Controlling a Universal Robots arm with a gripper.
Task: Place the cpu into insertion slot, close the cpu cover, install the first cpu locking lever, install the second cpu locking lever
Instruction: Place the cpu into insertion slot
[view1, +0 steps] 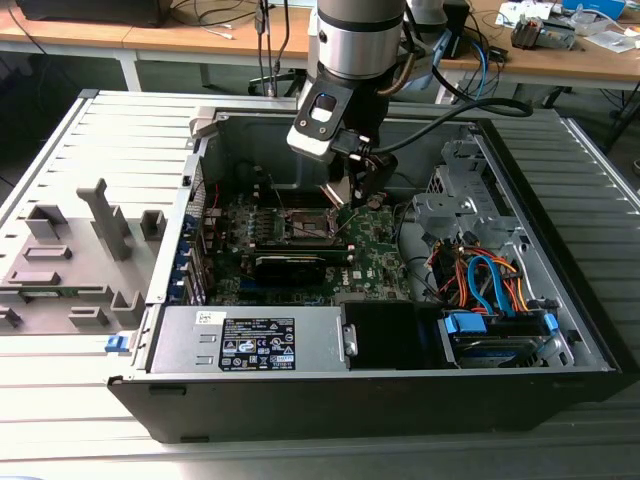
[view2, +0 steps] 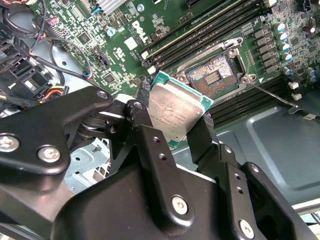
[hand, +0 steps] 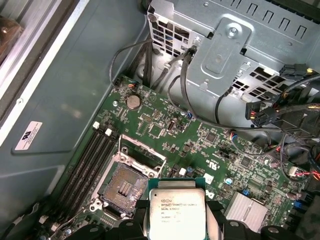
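Observation:
In both wrist views the cpu (view2: 175, 111) (hand: 176, 212), a square chip with a silvery metal face and a green rim, is clamped by its edges between the black fingers (view2: 202, 131) of my gripper (view2: 172, 122) (hand: 176, 222). It hangs above the green motherboard, just to one side of the insertion slot (view2: 216, 75) (hand: 125, 189). That slot is bare, showing its dark gold centre. The cpu cover (hand: 143, 149) stands raised at the slot's far edge. A thin wire locking lever (view2: 272, 95) sticks out beside the slot. In the exterior view my gripper (view1: 362, 200) hovers just right of the slot (view1: 305, 222).
The open computer case (view1: 560, 330) holds a power supply (view1: 250, 340) in front, a black card (view1: 290, 265) on the board, and a drive cage with orange and blue cables (view1: 490, 285) at the exterior view's right. Memory slots (view2: 200, 35) run beside the socket. A grey fixture (view1: 70, 260) lies outside the case.

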